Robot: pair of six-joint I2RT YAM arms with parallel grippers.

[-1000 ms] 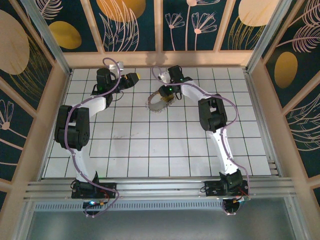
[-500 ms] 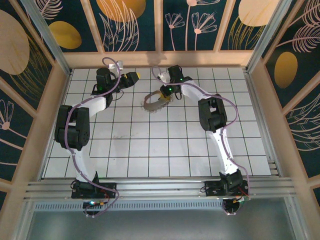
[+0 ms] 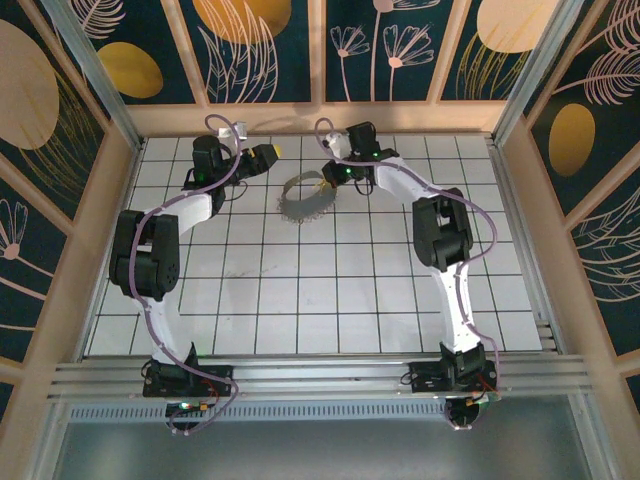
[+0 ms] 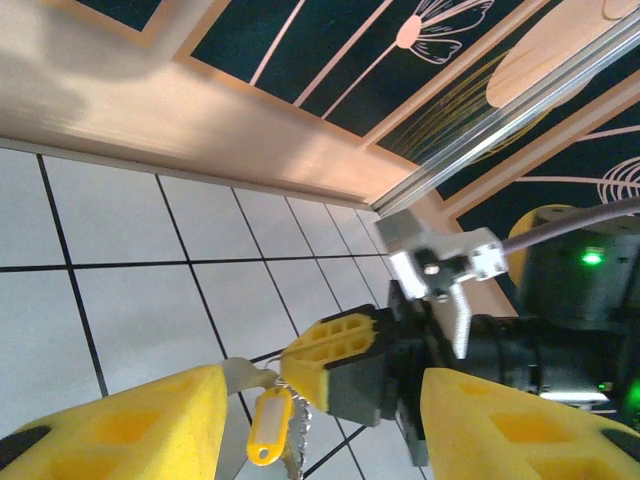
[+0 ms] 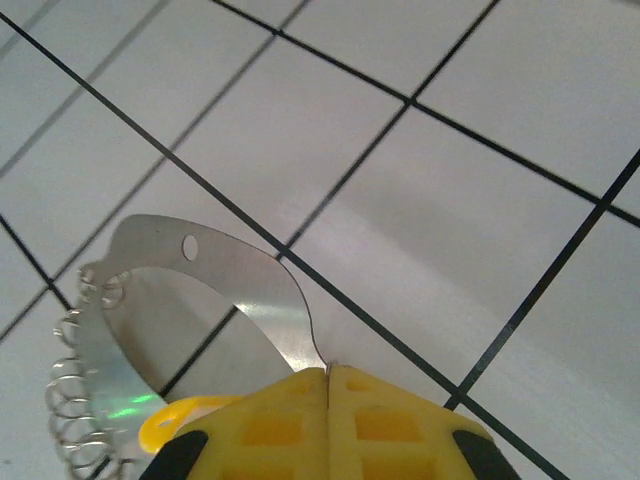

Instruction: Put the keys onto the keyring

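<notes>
My right hand [image 5: 328,385] is closed. Its two yellow fingers [image 5: 400,430] are pressed together on one end of the keyring [image 5: 215,290], which is a thin curved metal strip with a small hole and a wire coil along its outer edge. From above, the keyring makes a loop that reaches from this hand toward the left arm, over the far part of the worktop [image 3: 300,300]. I cannot tell if its lower edge touches the tiles.

A yellow tag [image 4: 267,432] hangs just below the right fingers. Beside it is something small and silver that I take for the key [image 4: 296,448]. The view there is dark and cut by the frame edge, so I cannot say if it is already on the ring or only hanging against it.

My left hand [image 3: 266,154] is open and empty, with its fingers wide apart. It points at the right hand, so the tag sits between its fingers in the wrist view. I think the ring is held by one end to keep the rest of the loop free and to show the tag to the left hand, which is open to take it.

The wooden rail [image 3: 320,118] of the back wall is close behind both hands. The dark body of the right arm [image 4: 560,330] sits just behind the tag. In my judgement the right fingers leave little room around the tag for a clean grip.
</notes>
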